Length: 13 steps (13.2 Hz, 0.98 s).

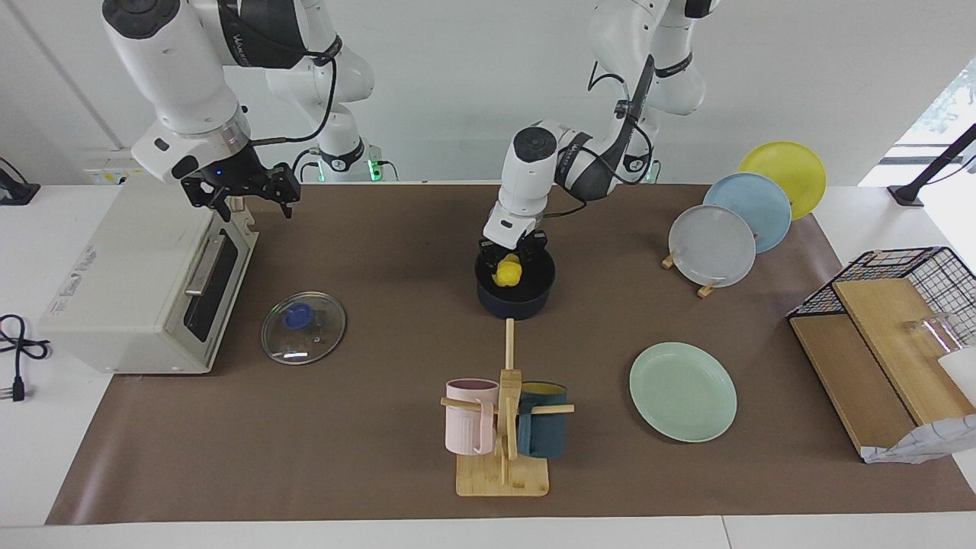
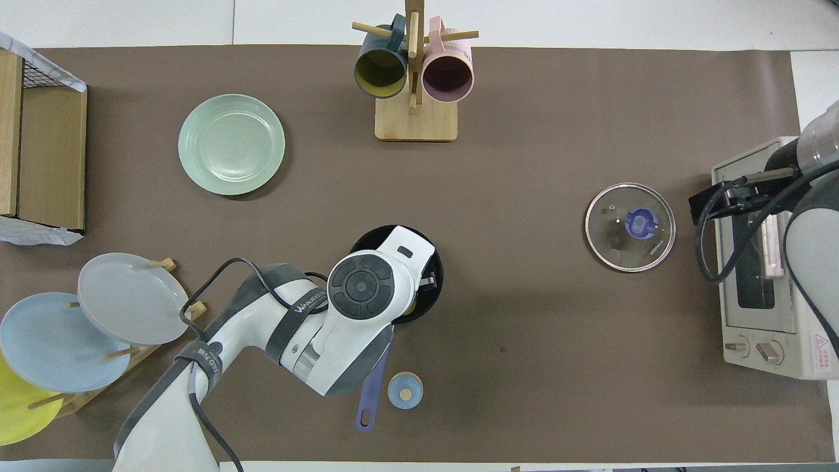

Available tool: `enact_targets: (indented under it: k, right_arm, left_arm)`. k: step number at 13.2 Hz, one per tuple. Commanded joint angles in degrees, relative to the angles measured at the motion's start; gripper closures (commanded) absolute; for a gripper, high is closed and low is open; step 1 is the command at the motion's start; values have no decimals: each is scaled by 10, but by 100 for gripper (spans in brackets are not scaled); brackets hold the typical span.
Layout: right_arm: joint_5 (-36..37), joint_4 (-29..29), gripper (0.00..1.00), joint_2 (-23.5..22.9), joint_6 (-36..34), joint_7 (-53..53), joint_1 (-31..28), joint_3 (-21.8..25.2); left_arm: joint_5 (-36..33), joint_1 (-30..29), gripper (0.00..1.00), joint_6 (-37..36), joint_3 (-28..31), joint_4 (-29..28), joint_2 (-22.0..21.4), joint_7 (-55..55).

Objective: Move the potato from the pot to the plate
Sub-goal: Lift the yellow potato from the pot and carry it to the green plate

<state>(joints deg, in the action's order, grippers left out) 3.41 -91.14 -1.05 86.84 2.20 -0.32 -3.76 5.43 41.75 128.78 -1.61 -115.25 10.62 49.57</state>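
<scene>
The left gripper [image 1: 509, 258] is down in the mouth of the pot [image 1: 515, 293], its jaws clamped on the potato [image 1: 507, 271], which sits at the pot's rim level, not clear of it. So the pick looks made; the lift out, the carry and the set-down on the plate [image 1: 682, 391] are left. The plate lies farther from the robots than the pot, toward the left arm's end of the desk, and holds nothing. The potato's long axis (it is a stubby oval) cannot be told. The right gripper [image 1: 242, 191] waits over the toaster oven [image 1: 137, 282], well apart from the pot, jaws apart.
</scene>
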Motion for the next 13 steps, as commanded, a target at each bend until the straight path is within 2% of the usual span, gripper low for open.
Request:
enact_targets:
  k: [1, 3, 6, 8, 11, 13]
  right_arm:
    - [-9, 4, 0, 4, -4, -9, -5, -3]
    - [-6, 6, 0, 3, -5, -10, -3, -3]
    - [-8, 5, 0, 4, -6, -10, -7, -2]
    - [-7, 6, 0, 4, -7, -11, -6, -1]
    - [-8, 8, 0, 4, -18, -12, -14, 2]
    - [-9, 8, 0, 3, -15, -20, -20, 2]
  left_arm:
    - [12, -37, 100, -111, 10, 68, -29, -9]
    - [12, -92, 100, -182, 11, 144, -17, -45]
    - [10, -202, 100, -266, 10, 247, 29, -170]
    - [6, -249, 100, -255, 11, 251, 41, -247]
    - [-2, -300, 100, -182, 11, 249, 94, -331]
    - [-24, -319, 100, -158, 11, 252, 132, -347]
